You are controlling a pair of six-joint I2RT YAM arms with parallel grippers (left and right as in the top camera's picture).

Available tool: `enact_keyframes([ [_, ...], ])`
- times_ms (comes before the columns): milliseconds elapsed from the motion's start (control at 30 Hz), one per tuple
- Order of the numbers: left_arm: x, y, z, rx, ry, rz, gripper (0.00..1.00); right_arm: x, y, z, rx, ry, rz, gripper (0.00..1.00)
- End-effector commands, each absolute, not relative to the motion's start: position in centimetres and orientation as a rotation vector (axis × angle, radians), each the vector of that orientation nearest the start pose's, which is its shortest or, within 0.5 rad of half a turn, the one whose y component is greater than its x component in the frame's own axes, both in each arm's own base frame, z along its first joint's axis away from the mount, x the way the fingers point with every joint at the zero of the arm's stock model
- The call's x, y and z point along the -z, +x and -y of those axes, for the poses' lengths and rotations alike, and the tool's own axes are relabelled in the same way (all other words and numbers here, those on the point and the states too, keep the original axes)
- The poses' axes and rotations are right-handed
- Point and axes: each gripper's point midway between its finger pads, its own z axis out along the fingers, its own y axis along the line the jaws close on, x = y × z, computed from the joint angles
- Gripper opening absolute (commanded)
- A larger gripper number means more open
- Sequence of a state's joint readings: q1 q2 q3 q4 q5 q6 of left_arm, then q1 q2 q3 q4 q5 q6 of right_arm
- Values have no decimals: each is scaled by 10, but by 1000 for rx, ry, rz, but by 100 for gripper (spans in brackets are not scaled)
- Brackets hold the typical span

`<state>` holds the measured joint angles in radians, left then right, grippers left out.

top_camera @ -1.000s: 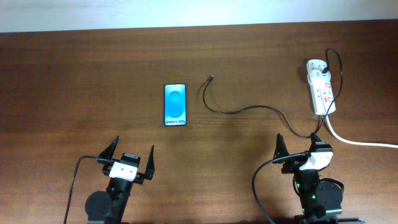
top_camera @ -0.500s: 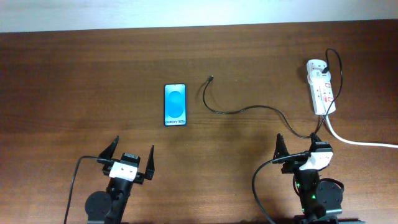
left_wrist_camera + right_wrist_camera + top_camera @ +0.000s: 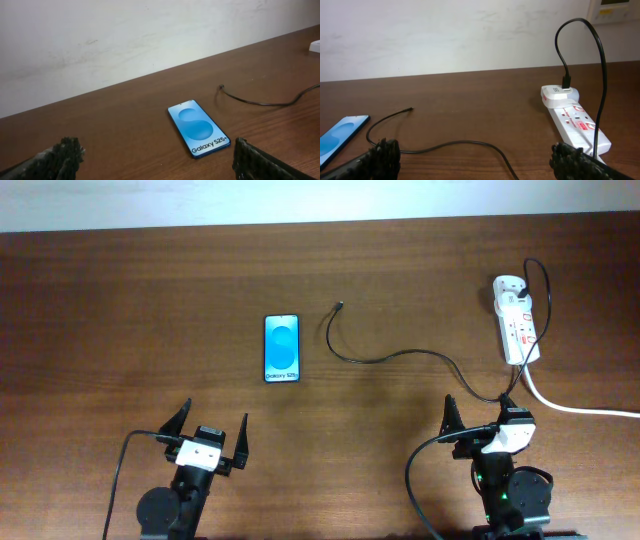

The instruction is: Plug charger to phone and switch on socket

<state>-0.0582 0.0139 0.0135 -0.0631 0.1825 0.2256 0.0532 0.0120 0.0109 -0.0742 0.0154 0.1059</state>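
The phone point(image 3: 282, 348) lies flat, blue screen up, at the table's middle; it also shows in the left wrist view point(image 3: 199, 128) and at the left edge of the right wrist view point(image 3: 340, 136). The charger point(image 3: 400, 356), a thin black cable, curls from its free plug tip point(image 3: 340, 306), just right of the phone, to an adapter in the socket point(image 3: 518, 320), a white power strip at the far right point(image 3: 577, 122). My left gripper point(image 3: 207, 436) is open and empty, near the front edge below the phone. My right gripper point(image 3: 480, 417) is open and empty, below the socket, over the cable.
A thick white cord point(image 3: 575, 406) runs from the socket off the right edge. A pale wall point(image 3: 125, 35) stands behind the table's far edge. The arms' own black cables point(image 3: 118, 480) loop near the front.
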Motion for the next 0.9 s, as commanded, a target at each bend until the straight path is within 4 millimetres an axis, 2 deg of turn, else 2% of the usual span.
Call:
enact_keyframes([
  [0, -161, 242, 42, -2, 370, -1591, 99, -155, 246, -10, -109, 64, -1651, 98],
  [500, -161, 242, 43, -1, 370, -1590, 99, -155, 246, -10, -109, 64, -1651, 98],
  [567, -167, 242, 43, -3, 370, -1565, 99, -155, 246, -10, -109, 64, -1651, 98],
  [667, -161, 242, 39, -18, 356, -1594, 99, -155, 246, -10, -109, 64, -1651, 98],
  [767, -167, 244, 35, -39, 335, -1572, 99, -155, 246, -10, -109, 64, -1651, 98],
  [867, -176, 244, 35, 21, 268, -1552, 99, -155, 246, -10, -109, 64, -1651, 98],
])
